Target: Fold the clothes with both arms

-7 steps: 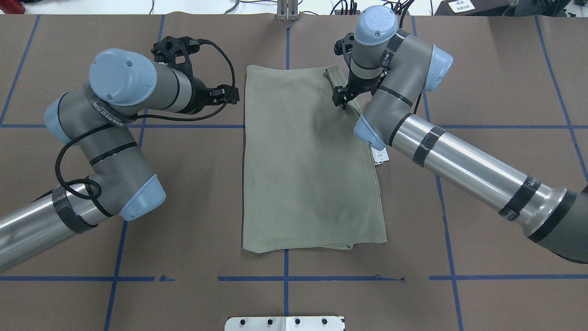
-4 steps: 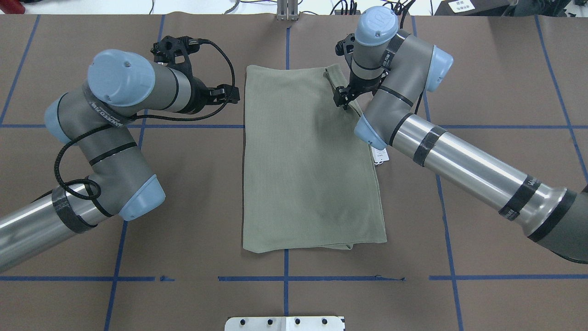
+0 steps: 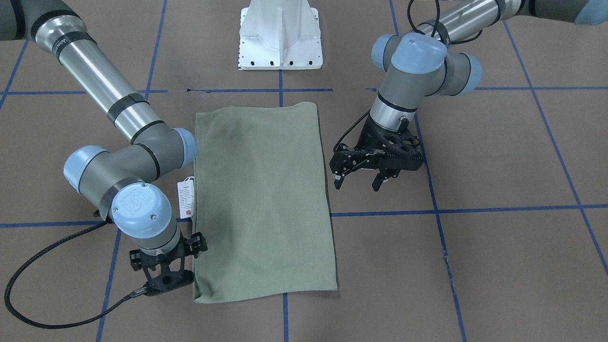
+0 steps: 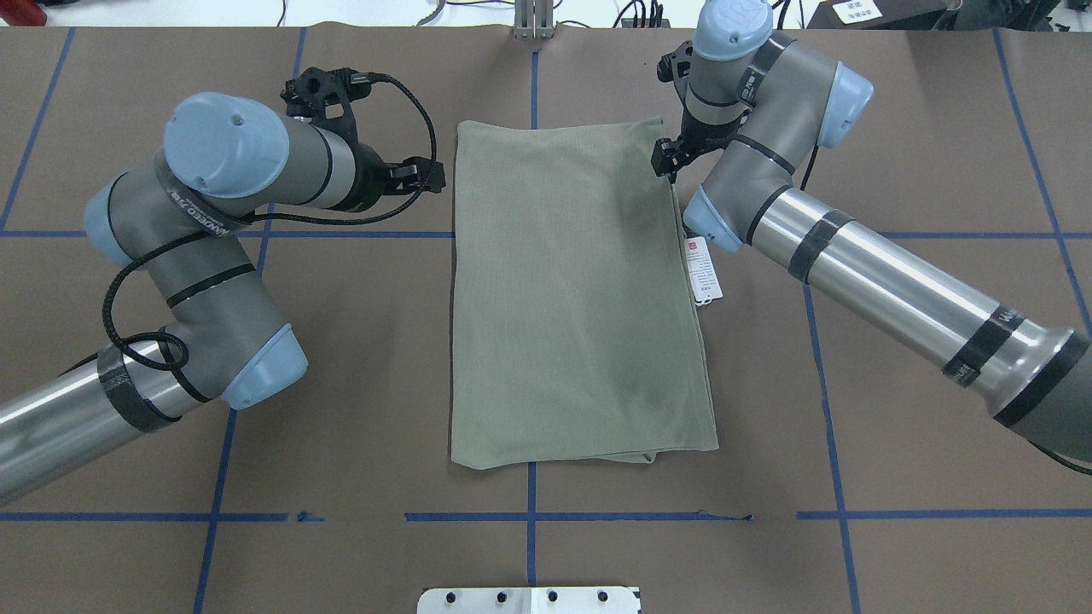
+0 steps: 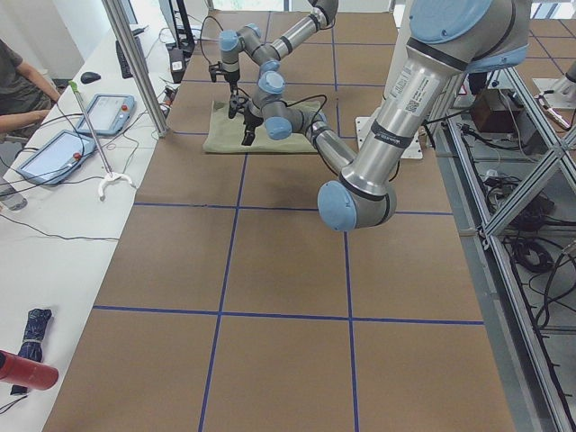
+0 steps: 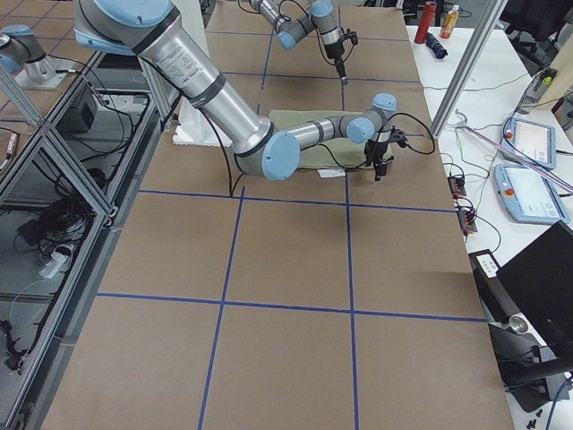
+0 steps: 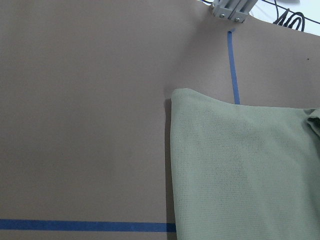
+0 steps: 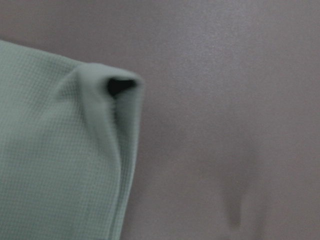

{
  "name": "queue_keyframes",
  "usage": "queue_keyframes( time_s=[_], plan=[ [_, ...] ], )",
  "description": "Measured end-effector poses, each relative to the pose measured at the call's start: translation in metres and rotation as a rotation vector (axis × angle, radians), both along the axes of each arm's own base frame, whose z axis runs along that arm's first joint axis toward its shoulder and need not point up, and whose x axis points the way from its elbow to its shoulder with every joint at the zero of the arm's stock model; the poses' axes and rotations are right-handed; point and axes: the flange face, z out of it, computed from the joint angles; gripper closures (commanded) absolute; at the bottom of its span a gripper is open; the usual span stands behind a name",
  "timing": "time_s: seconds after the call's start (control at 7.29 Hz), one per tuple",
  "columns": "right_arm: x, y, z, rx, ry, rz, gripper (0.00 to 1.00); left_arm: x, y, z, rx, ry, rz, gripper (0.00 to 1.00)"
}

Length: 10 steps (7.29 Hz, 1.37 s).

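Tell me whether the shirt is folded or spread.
Folded: the shirt lies as a flat rectangle, no sleeves showing, layers visible at one end.

4 wide, 2 wrist views, shirt (image 4: pixel 580 290) shared

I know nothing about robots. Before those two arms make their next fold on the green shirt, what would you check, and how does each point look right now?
1. The left claw is open and empty: ok. Its jaws stand apart, beside the shirt, not on it.
2. The right claw is open: cannot tell. It sits at the shirt's far corner, with its tips hidden under the wrist.
3. The shirt lies flat: ok. It is a smooth rectangle.
4. The folded edges line up: not ok. A lower layer peeks out at the edge nearest the robot.
5. The hang tag is tucked in: not ok. It sticks out past the shirt's side edge.
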Motion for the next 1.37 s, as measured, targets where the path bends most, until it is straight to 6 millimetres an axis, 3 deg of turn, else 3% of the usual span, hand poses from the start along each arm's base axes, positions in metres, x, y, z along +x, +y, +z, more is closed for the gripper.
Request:
queue_keyframes(
  time_s=[0.41,0.69,0.96,1.23,1.37],
  plan=[
    [0.006,-0.004,-0.012,0.011,-0.017,0.005,0.0,0.0,0.001,-0.003,-0.002,0.007,0.006,0.0],
    [0.017,0.011,-0.026,0.039,-0.064,0.002,0.0,0.011,0.014,-0.004,-0.042,0.035,0.051,0.0],
    [0.034,0.05,-0.026,0.042,-0.131,0.002,0.0,0.044,0.053,0.004,-0.163,0.094,0.083,0.0],
    [0.051,0.118,-0.028,0.011,-0.212,0.016,0.0,0.07,0.114,0.017,-0.276,0.173,0.109,0.0],
    [0.06,0.144,-0.031,-0.02,-0.25,0.022,0.0,0.08,0.141,0.013,-0.326,0.201,0.117,0.0]
  ],
)
